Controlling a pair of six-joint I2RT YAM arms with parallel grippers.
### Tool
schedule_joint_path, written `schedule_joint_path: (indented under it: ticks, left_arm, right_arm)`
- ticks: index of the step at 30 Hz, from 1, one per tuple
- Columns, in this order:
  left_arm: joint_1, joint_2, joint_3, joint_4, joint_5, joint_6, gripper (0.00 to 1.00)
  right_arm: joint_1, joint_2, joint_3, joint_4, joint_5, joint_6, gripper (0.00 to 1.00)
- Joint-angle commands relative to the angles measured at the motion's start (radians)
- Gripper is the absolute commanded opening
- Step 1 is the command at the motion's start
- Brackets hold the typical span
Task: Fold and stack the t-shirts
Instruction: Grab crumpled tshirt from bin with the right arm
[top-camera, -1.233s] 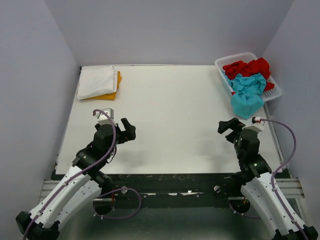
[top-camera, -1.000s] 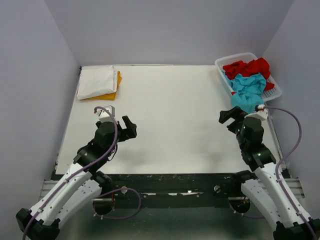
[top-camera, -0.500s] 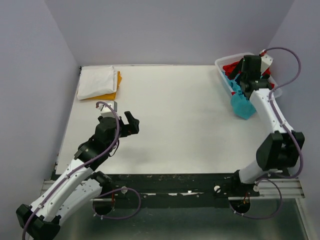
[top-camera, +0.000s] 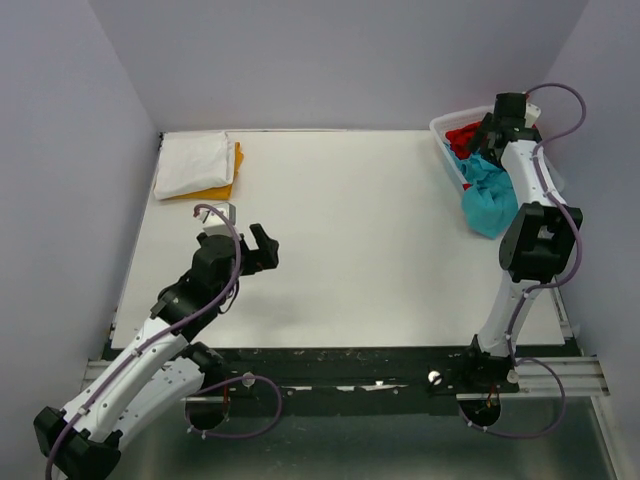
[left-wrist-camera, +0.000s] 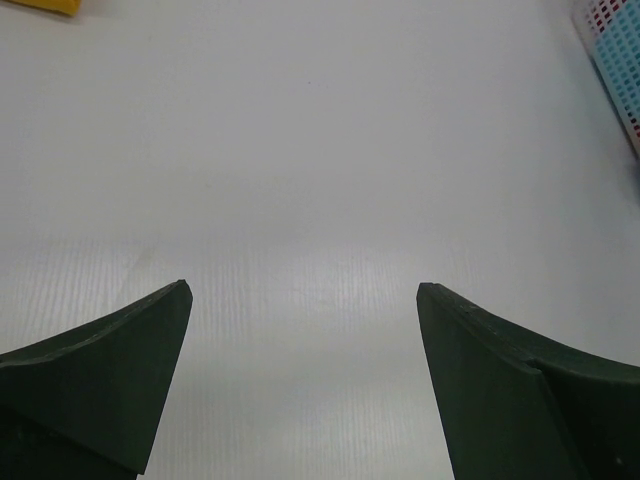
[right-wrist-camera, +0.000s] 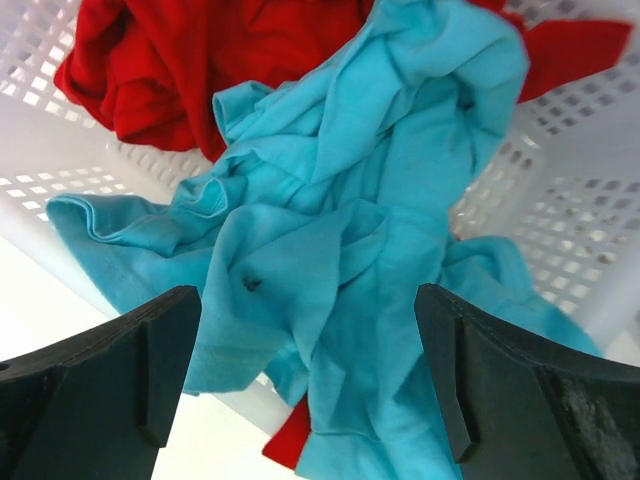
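From where I stand: one turquoise t-shirt and red t-shirts, too bunched to count, at two o'clock with one white basket. At ten o'clock, one white t-shirt and one orange t-shirt. Two arms: left arm, right arm.

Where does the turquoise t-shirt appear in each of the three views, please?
Top external: far right, turquoise t-shirt spilling over the white basket's near end.
Left wrist: only a pale blue patch at the top right edge, probably it.
Right wrist: centre of frame, ahead of the open right fingers.
Shared landmark: the white basket.
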Motion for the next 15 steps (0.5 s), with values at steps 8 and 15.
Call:
schedule_joint_path:
  ticks: [8, 15]
  left_arm:
    - [0.006, 0.049, -0.002, 0.024, -0.024, 0.020, 0.98]
    - [0.007, 0.077, 0.007, 0.021, -0.023, 0.021, 0.99]
  right_arm:
    - [-0.035, 0.060, 0.000, 0.070, -0.007, 0.029, 0.94]
    - [-0.067, 0.091, 0.019, 0.077, 0.010, 0.034, 0.92]
